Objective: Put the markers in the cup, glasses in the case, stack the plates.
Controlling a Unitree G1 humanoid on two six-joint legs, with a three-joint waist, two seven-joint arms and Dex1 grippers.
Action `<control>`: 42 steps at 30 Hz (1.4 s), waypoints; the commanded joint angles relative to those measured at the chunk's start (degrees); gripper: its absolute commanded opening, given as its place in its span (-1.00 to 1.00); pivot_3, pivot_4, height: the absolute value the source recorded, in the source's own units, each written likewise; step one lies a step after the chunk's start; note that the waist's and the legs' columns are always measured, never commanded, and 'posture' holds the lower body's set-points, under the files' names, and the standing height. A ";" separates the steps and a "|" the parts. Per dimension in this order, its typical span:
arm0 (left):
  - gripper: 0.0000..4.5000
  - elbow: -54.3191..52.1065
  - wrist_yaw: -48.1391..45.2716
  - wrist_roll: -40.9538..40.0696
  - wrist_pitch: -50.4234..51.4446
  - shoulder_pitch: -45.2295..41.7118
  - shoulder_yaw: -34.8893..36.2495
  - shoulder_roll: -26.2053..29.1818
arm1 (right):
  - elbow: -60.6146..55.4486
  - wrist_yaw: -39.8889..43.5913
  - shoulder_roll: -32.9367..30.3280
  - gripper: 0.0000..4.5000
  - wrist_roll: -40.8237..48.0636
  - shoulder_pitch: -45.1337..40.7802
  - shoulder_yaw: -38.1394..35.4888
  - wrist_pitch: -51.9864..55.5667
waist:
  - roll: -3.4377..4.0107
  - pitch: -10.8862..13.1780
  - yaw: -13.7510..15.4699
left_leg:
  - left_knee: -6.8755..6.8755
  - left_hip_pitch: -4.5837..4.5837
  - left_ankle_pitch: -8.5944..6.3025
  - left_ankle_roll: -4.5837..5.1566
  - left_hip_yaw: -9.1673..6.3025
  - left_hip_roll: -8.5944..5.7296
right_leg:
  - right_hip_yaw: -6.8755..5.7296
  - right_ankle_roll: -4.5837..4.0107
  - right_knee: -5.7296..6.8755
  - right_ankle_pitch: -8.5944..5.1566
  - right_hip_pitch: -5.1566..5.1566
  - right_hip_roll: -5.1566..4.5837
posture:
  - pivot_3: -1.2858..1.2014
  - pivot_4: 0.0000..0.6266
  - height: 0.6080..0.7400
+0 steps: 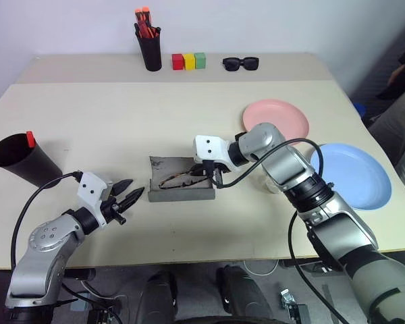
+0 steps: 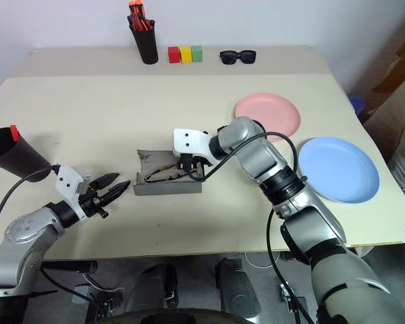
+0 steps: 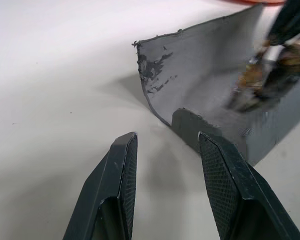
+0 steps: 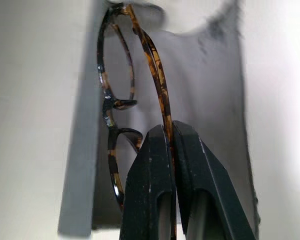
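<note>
The grey case lies open mid-table with the thin tortoiseshell glasses over its inside. My right gripper reaches into the case from the right and is shut on one temple arm of the glasses. My left gripper hovers open just left of the case, holding nothing, its fingertips pointing at the case's raised lid. The large black cup stands at the far left with a marker's red cap sticking up at its rim. On the right, the pink plate and the blue plate lie side by side, unstacked.
Along the table's far edge stand a small black cup of orange-red pens, three coloured blocks and chunky black sunglasses. A black cable loops off my right forearm above the table near the plates.
</note>
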 commanded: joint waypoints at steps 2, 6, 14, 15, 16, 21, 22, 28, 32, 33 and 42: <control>-0.13 -0.49 -0.13 -0.35 -0.96 -0.55 0.33 -0.07 | 9.34 2.71 2.80 -0.97 2.52 -5.34 -1.17 2.59 | 0.00 0.00 -0.06 | 0.01 0.08 0.00 0.00 0.01 0.00 | 0.00 -0.01 0.03 0.00 0.05 0.01 | 0.03 -0.52 0.73; -0.13 -0.83 0.09 -0.27 -1.18 -0.15 0.39 -0.33 | 14.84 2.74 5.44 -0.97 3.81 -7.20 -1.94 5.12 | 0.00 0.00 0.00 | 0.00 0.19 0.00 0.00 0.01 0.00 | 0.00 -0.02 0.01 -0.01 0.17 0.01 | 0.03 -0.52 0.73; -0.13 -1.41 0.18 -0.37 -1.34 1.23 0.92 -0.32 | 15.70 1.54 8.31 -0.97 8.11 -8.61 -5.20 18.92 | 0.00 0.00 0.00 | 0.00 0.19 0.00 0.00 -0.01 0.01 | 0.00 -0.01 0.02 0.00 0.17 0.01 | 0.03 -0.52 0.73; -0.13 -1.33 0.15 -0.37 -1.33 1.18 0.90 -0.28 | 15.53 1.03 8.57 -0.97 8.51 -8.64 -5.47 20.85 | -0.01 0.00 -0.01 | 0.00 0.19 0.00 0.00 0.00 0.01 | 0.00 -0.01 0.01 0.00 0.17 0.01 | 0.03 -0.52 0.73; -0.13 -1.22 0.12 -0.37 -1.32 1.09 0.90 -0.24 | 15.45 0.62 8.72 -0.97 8.75 -8.70 -5.59 22.00 | -0.01 0.00 -0.03 | 0.00 0.19 0.00 0.00 0.00 0.01 | 0.00 -0.01 0.01 0.00 0.17 0.01 | 0.03 -0.52 0.73; -0.13 -0.62 -0.07 -0.23 -1.20 -0.04 0.40 -0.16 | 14.94 -4.31 9.39 -0.85 8.33 -7.76 -5.46 25.06 | 0.00 0.00 -0.03 | 0.00 0.18 0.00 0.00 0.00 0.00 | 0.00 -0.01 0.01 0.00 0.17 0.01 | 0.03 -0.52 0.73; -0.13 -0.59 -0.14 -0.22 -1.19 -0.09 0.40 -0.14 | 14.65 -4.85 9.28 -0.71 8.39 -7.74 -5.55 24.92 | 0.00 0.00 -0.04 | 0.00 0.18 0.00 0.00 0.00 0.00 | 0.00 -0.01 0.01 0.00 0.17 0.00 | 0.03 -0.52 0.73; -0.13 -0.37 -0.59 -0.41 -1.00 -0.53 0.76 0.19 | 11.66 -7.52 6.70 0.06 6.98 -7.43 -5.18 19.52 | 0.00 0.00 -0.02 | -0.01 0.18 0.00 0.00 0.00 0.00 | 0.00 -0.01 0.01 0.00 0.16 0.01 | 0.03 -0.52 0.73; -0.13 -0.63 -0.83 -0.73 -0.71 -1.36 0.78 0.49 | 7.01 -7.70 3.36 0.06 6.47 -6.66 -5.08 15.25 | 0.00 0.00 -0.01 | -0.01 0.18 -0.01 0.00 -0.01 0.00 | 0.00 -0.01 0.01 0.00 0.16 0.00 | 0.03 -0.52 0.73; -0.13 -0.72 -0.91 -0.81 -0.78 -1.70 0.74 0.50 | 5.63 -7.82 2.47 0.06 6.22 -6.16 -5.01 13.79 | 0.00 0.00 -0.02 | -0.01 0.18 0.00 0.00 -0.01 0.00 | 0.00 -0.01 0.01 0.00 0.16 0.00 | 0.03 -0.52 0.73; -0.98 0.47 -0.42 -5.61 6.02 -13.24 0.42 1.60 | -13.99 -7.25 -8.42 0.09 6.76 5.43 -8.13 -0.66 | -0.02 -0.01 0.82 | 0.00 0.18 -0.01 0.01 -0.05 -0.02 | -0.01 0.02 -0.05 0.00 0.23 0.01 | 0.03 -0.52 0.73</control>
